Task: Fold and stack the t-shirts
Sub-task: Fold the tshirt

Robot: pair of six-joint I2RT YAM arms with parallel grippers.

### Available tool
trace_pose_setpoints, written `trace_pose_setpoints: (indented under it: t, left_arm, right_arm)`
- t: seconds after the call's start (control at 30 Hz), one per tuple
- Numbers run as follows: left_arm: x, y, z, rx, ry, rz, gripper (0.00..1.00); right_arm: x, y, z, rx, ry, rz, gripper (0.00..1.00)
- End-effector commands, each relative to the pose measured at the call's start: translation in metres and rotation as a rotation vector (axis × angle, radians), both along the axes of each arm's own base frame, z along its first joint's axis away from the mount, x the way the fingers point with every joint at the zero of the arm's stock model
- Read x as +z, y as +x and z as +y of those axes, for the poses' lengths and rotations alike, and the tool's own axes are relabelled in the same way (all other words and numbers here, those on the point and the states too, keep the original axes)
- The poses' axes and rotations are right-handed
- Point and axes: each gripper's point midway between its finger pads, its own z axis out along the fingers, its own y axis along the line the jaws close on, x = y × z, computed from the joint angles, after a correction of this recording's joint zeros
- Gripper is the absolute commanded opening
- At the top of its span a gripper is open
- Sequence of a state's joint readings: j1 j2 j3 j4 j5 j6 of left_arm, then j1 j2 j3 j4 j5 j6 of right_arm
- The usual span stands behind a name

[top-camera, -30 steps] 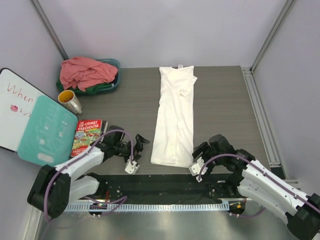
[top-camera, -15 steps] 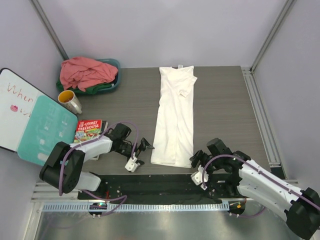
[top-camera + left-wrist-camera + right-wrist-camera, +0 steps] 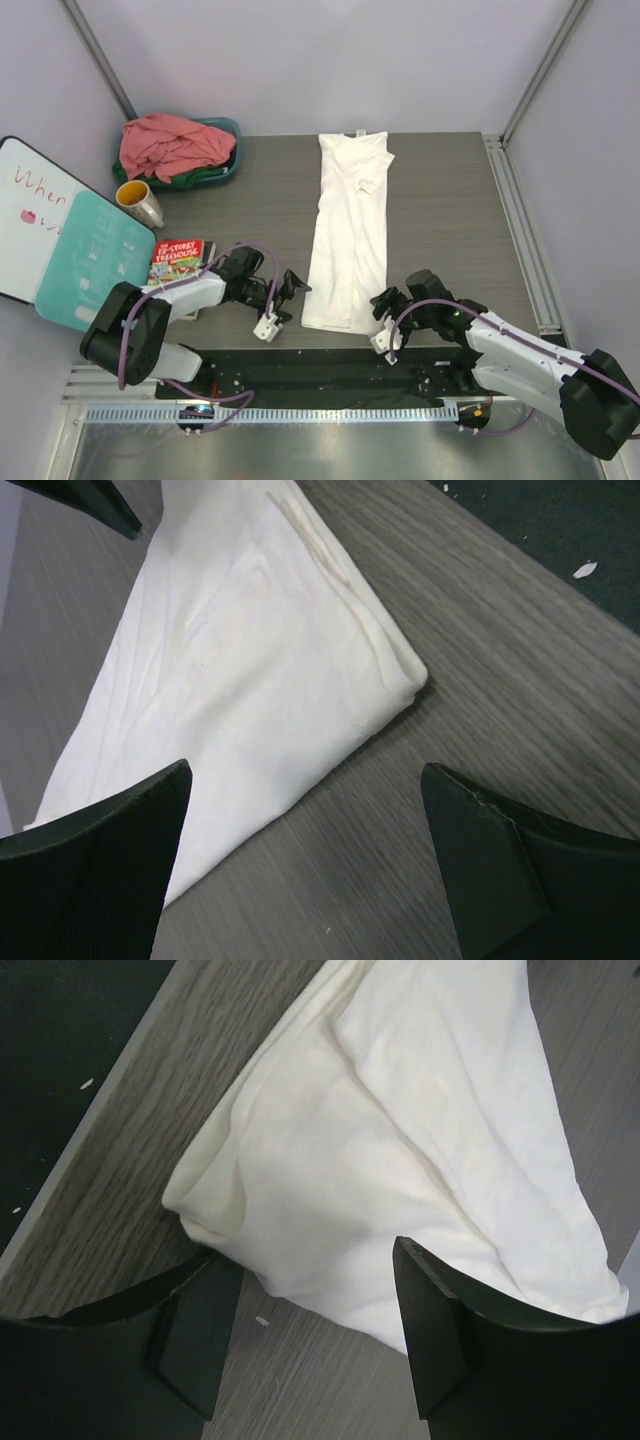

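Pinching both near corners of the white t-shirt (image 3: 346,235), a folded strip lying along the middle of the surface, should catch every layer together. The left jaws stand wide just short of their corner; the right jaws, parted, straddle theirs.

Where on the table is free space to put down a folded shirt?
Bare wood lies between the white t-shirt and the right rail, and between the teal basin and that shirt. Crowded: the left edge, with mug and book.

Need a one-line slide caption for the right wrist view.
Open right tool poised at a near corner of the folded white t-shirt on the grey table.
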State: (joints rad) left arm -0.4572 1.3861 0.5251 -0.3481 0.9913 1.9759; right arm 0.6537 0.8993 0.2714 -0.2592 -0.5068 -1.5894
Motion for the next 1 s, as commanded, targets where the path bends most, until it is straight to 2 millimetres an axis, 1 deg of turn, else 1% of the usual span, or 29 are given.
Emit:
trace_pose_setpoints:
  t: [0.0, 0.13, 0.23, 0.4, 0.47, 0.5, 0.63, 0.73, 0.97]
  left_arm:
    - [0.011, 0.024, -0.013, -0.076, -0.042, -0.223, 0.95]
    - [0.009, 0.022, -0.017, -0.091, -0.059, -0.207, 0.93]
    - [0.012, 0.016, -0.023, -0.113, -0.085, -0.185, 0.91]
    - [0.015, 0.001, -0.030, -0.173, -0.106, -0.149, 0.86]
    - [0.011, -0.009, -0.027, -0.200, -0.091, -0.122, 0.85]
    - [0.007, -0.012, -0.026, -0.211, -0.084, -0.115, 0.81]
    - [-0.006, -0.016, -0.024, -0.248, -0.073, -0.129, 0.74]
    - [-0.011, -0.017, -0.025, -0.255, -0.068, -0.120, 0.71]
    - [-0.018, -0.009, -0.027, -0.247, -0.054, -0.135, 0.61]
  right_arm:
    - [-0.016, -0.003, -0.010, -0.047, -0.052, 0.046, 0.68]
    - [-0.016, -0.005, -0.010, -0.038, -0.054, 0.053, 0.68]
    - [-0.017, -0.010, -0.011, -0.016, -0.061, 0.065, 0.68]
    - [-0.021, -0.016, -0.010, 0.013, -0.069, 0.091, 0.67]
    - [-0.022, -0.017, -0.009, 0.020, -0.070, 0.095, 0.67]
    - [-0.021, -0.016, -0.008, 0.024, -0.068, 0.095, 0.67]
    - [-0.022, -0.016, -0.007, 0.021, -0.070, 0.107, 0.65]
    - [-0.022, -0.016, -0.006, 0.020, -0.068, 0.110, 0.64]
    - [-0.025, -0.016, -0.005, 0.019, -0.061, 0.121, 0.63]
